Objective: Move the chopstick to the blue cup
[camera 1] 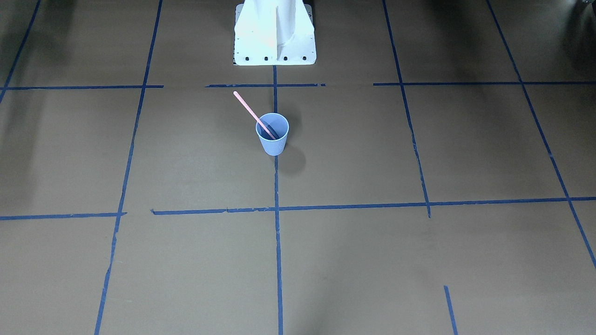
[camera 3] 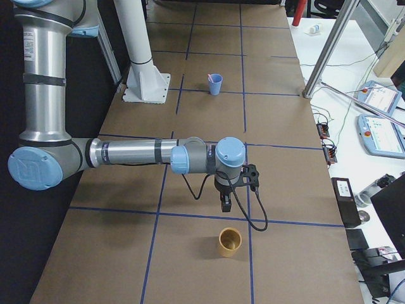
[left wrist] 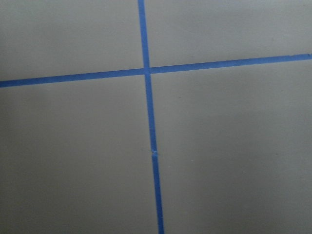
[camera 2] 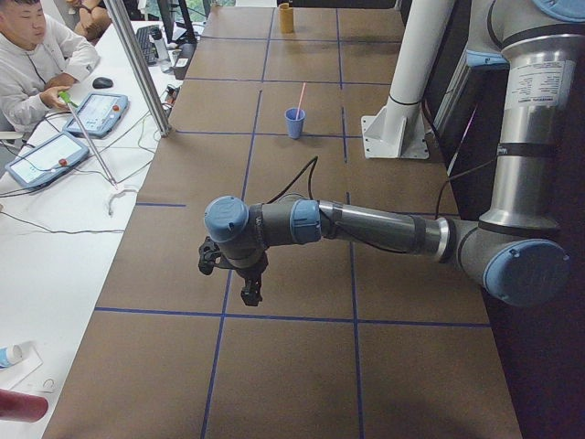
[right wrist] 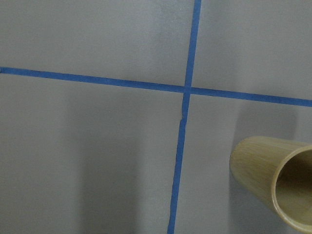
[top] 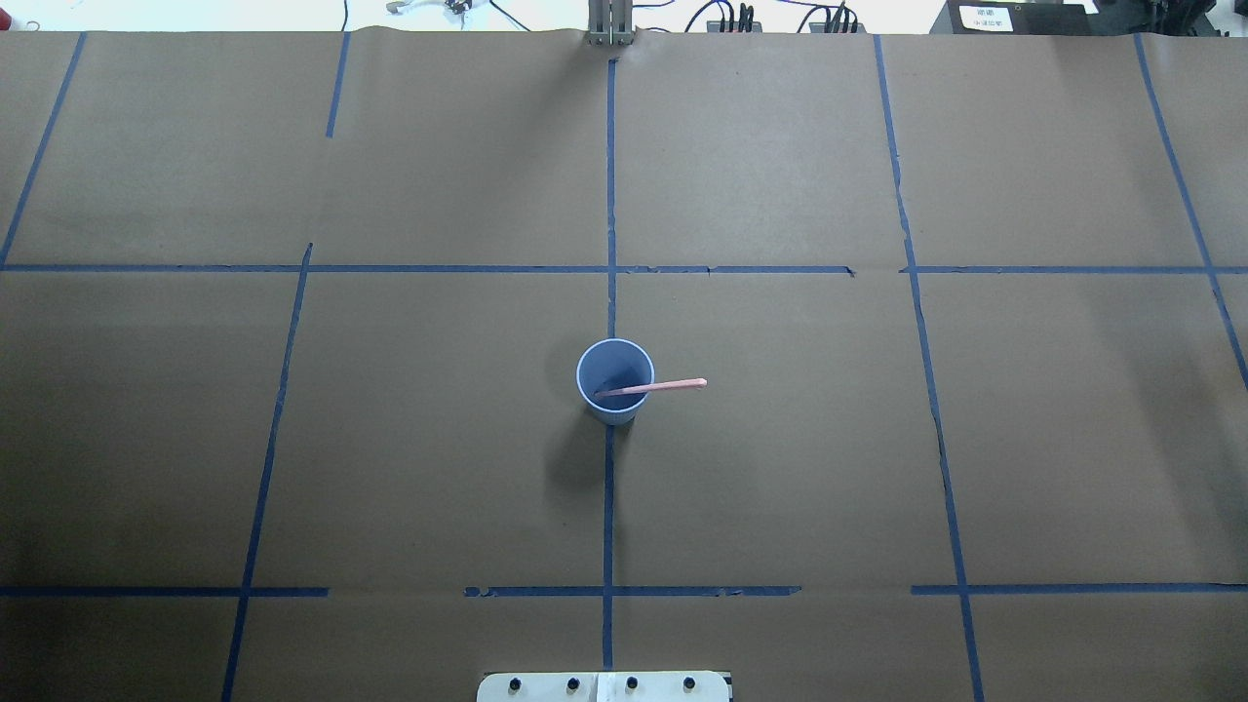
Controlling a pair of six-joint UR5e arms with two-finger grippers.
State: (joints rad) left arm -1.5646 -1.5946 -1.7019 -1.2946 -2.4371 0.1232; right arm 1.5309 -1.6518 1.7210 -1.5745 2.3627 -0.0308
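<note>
Brown paper covers the surface [top: 439,439], crossed by dark blue tape lines [top: 609,507]. Near its middle the blue cup [camera 1: 274,146] stands upright on one of those lines. The chopstick [camera 1: 248,108] is in it, with its lower end down inside, its shaft resting on the rim and its upper half sticking out above. The overhead view shows the chopstick leaning toward the robot's right. The front-facing view shows the same sideways lean.

Only the side views show the arms. From the left end of the surface, the left arm reaches out low and level, and the left gripper [camera 2: 249,294] points down above the paper near a tape crossing, well apart from the cup. I cannot tell from there whether its fingers are spread or closed. From the right end, the right gripper [camera 3: 226,204] hangs the same way, and its state cannot be told either. Near it a tan bamboo cup [camera 3: 230,242] stands upright, mouth open.

The left wrist camera sees only paper and a tape crossing. The right wrist camera sees a crossing too, plus the bamboo cup's side and rim in the lower right corner. At the white side table, a person [camera 2: 32,55] sits by two tablets.
</note>
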